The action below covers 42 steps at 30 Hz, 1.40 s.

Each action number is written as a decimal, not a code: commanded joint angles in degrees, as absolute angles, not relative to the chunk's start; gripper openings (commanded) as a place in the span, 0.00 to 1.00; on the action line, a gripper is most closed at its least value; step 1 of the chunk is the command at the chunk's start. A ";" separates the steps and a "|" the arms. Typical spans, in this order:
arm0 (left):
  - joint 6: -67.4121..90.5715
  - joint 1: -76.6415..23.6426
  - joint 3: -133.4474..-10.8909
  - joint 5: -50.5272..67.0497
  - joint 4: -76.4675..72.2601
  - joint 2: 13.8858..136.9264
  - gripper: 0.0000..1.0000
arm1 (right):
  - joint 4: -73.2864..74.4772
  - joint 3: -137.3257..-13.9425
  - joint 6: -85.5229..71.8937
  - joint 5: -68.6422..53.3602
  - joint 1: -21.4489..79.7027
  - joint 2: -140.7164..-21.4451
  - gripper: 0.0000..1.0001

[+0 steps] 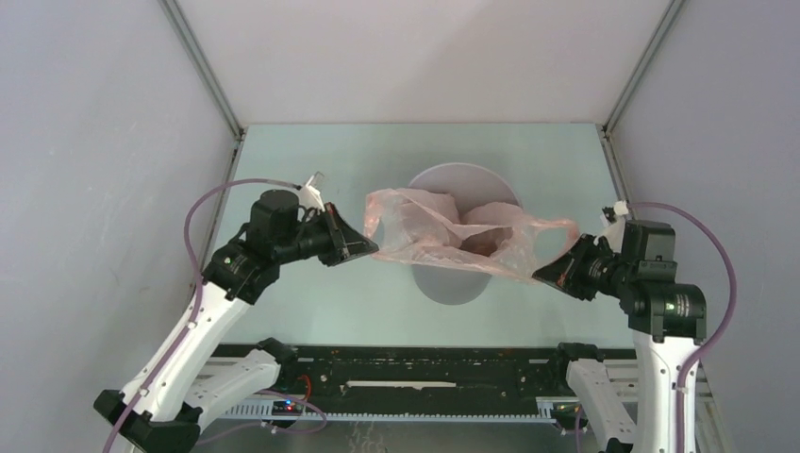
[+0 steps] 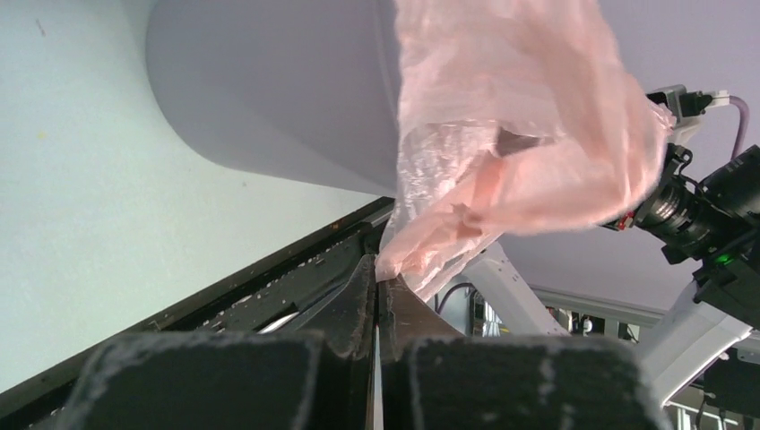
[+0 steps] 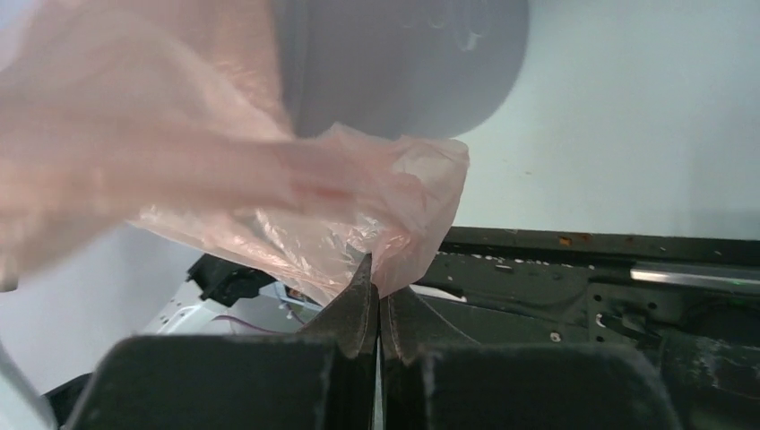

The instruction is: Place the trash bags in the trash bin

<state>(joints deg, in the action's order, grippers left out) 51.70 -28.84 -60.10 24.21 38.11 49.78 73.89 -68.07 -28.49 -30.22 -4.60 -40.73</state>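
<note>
I can read no text, label, brand, number or sign in any of my three views.

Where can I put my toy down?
Bare pale-green table: between the light-grey round plastic bin and back wall, and between bin and black rail. Crowded middle: the left end effector and right end effector hold the pale-pink plastic bag across the bin.
</note>
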 commanded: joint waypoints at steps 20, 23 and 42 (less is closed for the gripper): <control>45.31 -27.95 -61.85 20.30 31.88 60.91 0.60 | 65.69 -64.67 -18.91 -16.03 -0.60 -45.71 0.57; 42.13 -27.95 -62.28 20.30 36.15 56.92 0.68 | 69.77 -64.87 -19.09 -15.64 -0.17 -41.93 0.65; 26.97 -27.95 -80.13 15.55 47.14 47.91 1.00 | 76.20 -91.99 -3.03 -14.82 5.35 -39.93 0.83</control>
<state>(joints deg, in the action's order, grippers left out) 32.25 -28.21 -74.26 15.44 49.34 43.48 81.32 -88.42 -12.95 -16.36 3.62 -36.53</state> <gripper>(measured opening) 0.996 0.829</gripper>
